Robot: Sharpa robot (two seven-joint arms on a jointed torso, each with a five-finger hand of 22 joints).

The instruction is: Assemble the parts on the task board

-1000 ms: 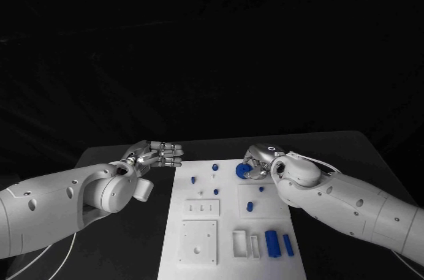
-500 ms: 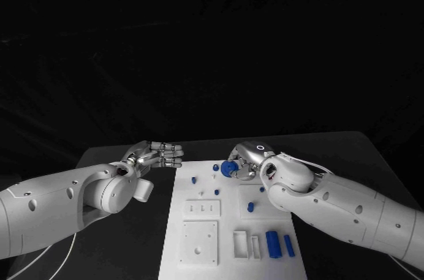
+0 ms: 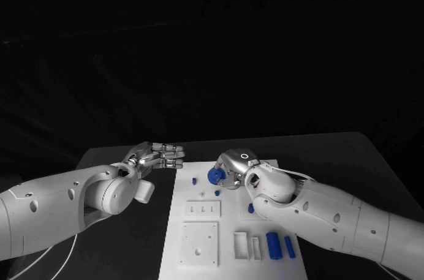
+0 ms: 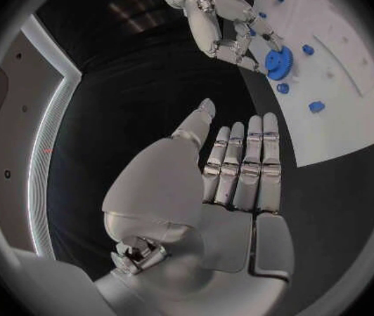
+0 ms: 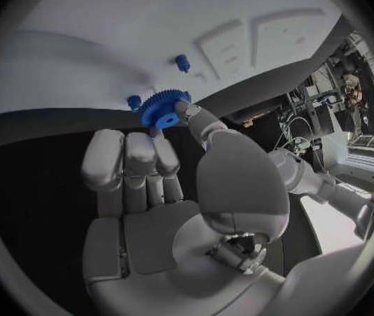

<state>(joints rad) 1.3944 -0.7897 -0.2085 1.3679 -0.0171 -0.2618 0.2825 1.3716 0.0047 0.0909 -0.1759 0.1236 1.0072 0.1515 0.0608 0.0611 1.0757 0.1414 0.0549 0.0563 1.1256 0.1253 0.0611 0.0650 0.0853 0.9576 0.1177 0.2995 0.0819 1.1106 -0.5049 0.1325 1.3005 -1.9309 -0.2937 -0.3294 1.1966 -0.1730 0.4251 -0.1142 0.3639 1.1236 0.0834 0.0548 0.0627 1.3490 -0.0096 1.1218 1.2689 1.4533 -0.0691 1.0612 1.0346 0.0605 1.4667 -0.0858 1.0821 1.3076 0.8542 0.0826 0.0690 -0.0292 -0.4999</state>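
The white task board (image 3: 212, 231) lies lengthwise in the middle of the black table. My right hand (image 3: 233, 168) hovers over its far end and pinches a blue gear (image 3: 215, 177) between thumb and a finger; the right wrist view shows the gear (image 5: 163, 109) just above the board (image 5: 108, 35), beside a small blue peg (image 5: 133, 102). My left hand (image 3: 159, 155) hangs left of the board's far corner, fingers stretched out side by side, holding nothing (image 4: 240, 175). The left wrist view shows the right hand (image 4: 226, 24) with the gear (image 4: 278, 62).
Small blue pegs stand on the board (image 3: 193, 181) (image 3: 217, 192) (image 3: 250, 208). Two blue bars (image 3: 272, 243) (image 3: 289, 246) lie near its front right corner beside white slots (image 3: 240, 243). White recessed plates (image 3: 200, 238) sit front left.
My right hand has carried the gear leftward across the board's far end, from its right side toward the middle. The left hand has stayed where it was.
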